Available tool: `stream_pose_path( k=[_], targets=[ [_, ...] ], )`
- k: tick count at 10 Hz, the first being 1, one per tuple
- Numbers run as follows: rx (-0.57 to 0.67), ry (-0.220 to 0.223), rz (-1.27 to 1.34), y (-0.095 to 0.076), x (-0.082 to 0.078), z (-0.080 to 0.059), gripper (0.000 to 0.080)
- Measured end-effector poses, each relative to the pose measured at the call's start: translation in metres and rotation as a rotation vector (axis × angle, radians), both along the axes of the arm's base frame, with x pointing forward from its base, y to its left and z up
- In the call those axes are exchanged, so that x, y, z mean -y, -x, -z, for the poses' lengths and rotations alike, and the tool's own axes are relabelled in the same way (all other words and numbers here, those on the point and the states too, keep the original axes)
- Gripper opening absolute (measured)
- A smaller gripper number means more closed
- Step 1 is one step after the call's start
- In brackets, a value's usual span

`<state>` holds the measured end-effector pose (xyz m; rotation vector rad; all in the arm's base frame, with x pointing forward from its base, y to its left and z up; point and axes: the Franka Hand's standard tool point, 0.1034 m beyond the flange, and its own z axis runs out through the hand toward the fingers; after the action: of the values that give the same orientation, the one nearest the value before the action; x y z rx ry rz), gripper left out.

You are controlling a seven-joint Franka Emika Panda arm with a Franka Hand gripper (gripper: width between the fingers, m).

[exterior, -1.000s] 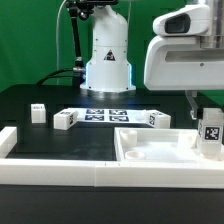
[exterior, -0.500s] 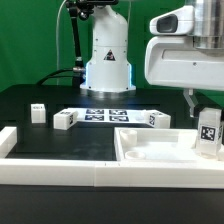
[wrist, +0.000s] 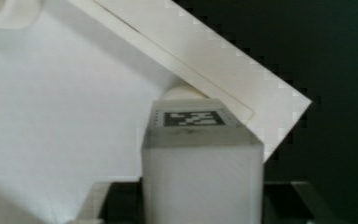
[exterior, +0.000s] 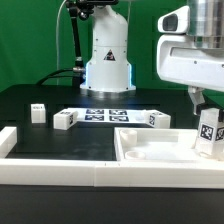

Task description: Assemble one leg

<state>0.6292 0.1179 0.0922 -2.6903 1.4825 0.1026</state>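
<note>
The marker board (exterior: 105,115) is lying before the robot base (exterior: 107,60). Nearer the camera, toward the exterior view's right of that board, the panel (exterior: 150,152) is lying, the leg (exterior: 208,133) leaning over its right end.

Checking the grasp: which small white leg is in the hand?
The leg at the exterior view's far right, tilted in the hand; the others sit on the table.

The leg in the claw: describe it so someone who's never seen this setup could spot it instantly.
Find the big white recessed panel at the front, on the exterior view's right. Over its right end the claw grips the leg, a small white post showing a black-and-white tag. The other small white blocks sit on the black table, untouched.
</note>
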Motion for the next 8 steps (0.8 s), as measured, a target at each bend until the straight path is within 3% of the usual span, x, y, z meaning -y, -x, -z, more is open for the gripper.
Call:
stream_pose_path(
  k=[1, 2, 3, 4, 5, 8],
  targets=[
    [-0.003, 0.0, 0.039, 0.0, -0.0004, 0.0, 0.0291],
    [-0.002, 0.0, 0.033, -0.0001, -0.0012, -0.0001, 0.0367],
    [0.004, -0.002, -0.018, -0.0006, 0.0002, 0.0, 0.0367],
    [0.009, -0.008, -0.062, -0.0013, 0.0029, 0.0, 0.0563],
    [0.011, -0.009, -0.084, -0.0011, 0.0015, -0.0002, 0.0622],
    [0.036, -0.015, -0.367, -0.0007, -0.002, -0.0006, 0.0648]
  ],
)
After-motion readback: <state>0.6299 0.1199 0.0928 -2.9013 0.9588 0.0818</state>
